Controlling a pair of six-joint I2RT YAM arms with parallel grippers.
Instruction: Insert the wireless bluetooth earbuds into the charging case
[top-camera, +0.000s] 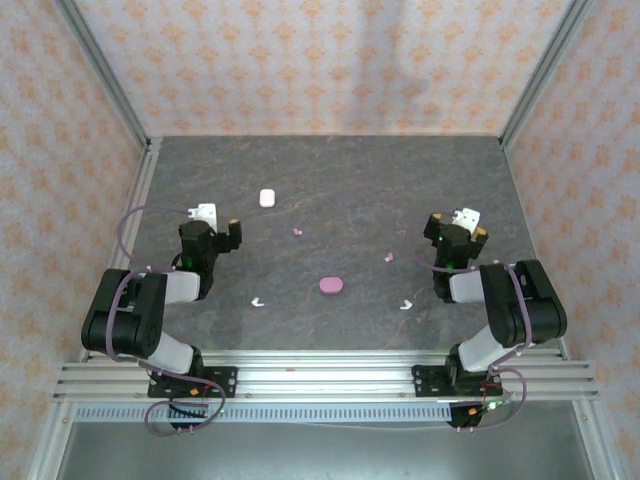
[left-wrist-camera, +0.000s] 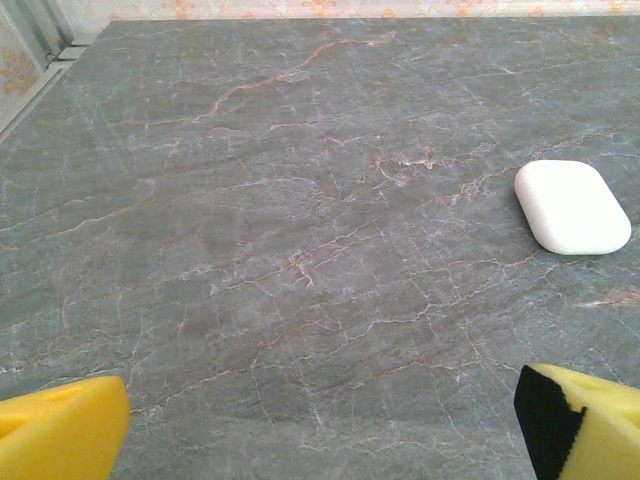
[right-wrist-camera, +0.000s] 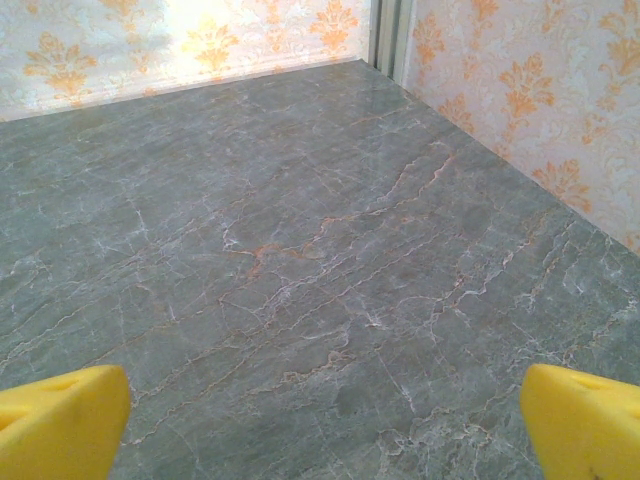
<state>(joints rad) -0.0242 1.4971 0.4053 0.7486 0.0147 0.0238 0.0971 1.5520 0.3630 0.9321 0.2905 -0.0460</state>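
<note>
Four earbuds, mere specks from above, stems hardly legible: pink earbud (top-camera: 297, 232) at centre, second pink earbud (top-camera: 388, 258) centre-right; white earbud (top-camera: 258, 300) and second white earbud (top-camera: 406, 304) lower centre. White case (top-camera: 267, 197), pink case (top-camera: 331, 286): smooth pebbles. Left gripper (top-camera: 218, 218), right gripper (top-camera: 458, 222): yellow pads (left-wrist-camera: 60, 430) cropped at frame corners, spread wide, empty. Grey veined tabletop (top-camera: 350, 180); patterned wallpaper (top-camera: 300, 60).

earbuds (top-camera: 297, 232): too tiny for detail | left end effector (left-wrist-camera: 320, 435) fingertips (left-wrist-camera: 60, 425): cropped by edge
</note>
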